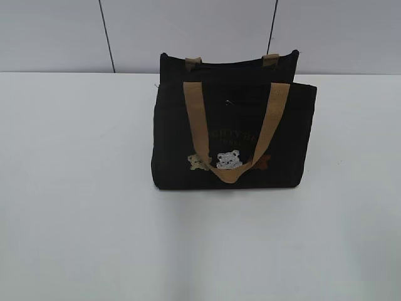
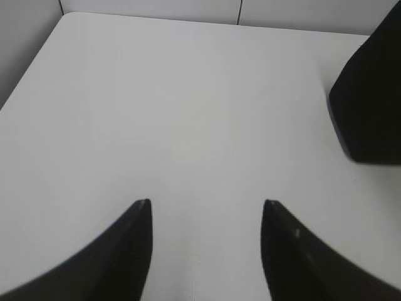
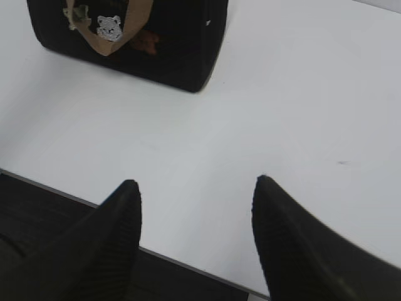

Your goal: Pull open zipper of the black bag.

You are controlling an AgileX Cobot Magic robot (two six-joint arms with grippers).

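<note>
The black bag [image 1: 232,135] stands upright mid-table, its tan handles [image 1: 197,119] draped over the front above small bear pictures [image 1: 228,160]. I cannot make out the zipper in any view. Neither arm shows in the exterior view. My left gripper [image 2: 207,204] is open over bare table, and a corner of the black bag [image 2: 369,106] sits to its far right. My right gripper [image 3: 195,182] is open above the table's front edge. In that view the black bag [image 3: 175,44] lies well ahead to the upper left. Nothing sits between either pair of fingers.
The white table [image 1: 75,188] stretches wide on both sides of the bag. A grey panelled wall [image 1: 62,31] closes off the back. The table's front edge [image 3: 62,195] and a dark drop below it show in the right wrist view.
</note>
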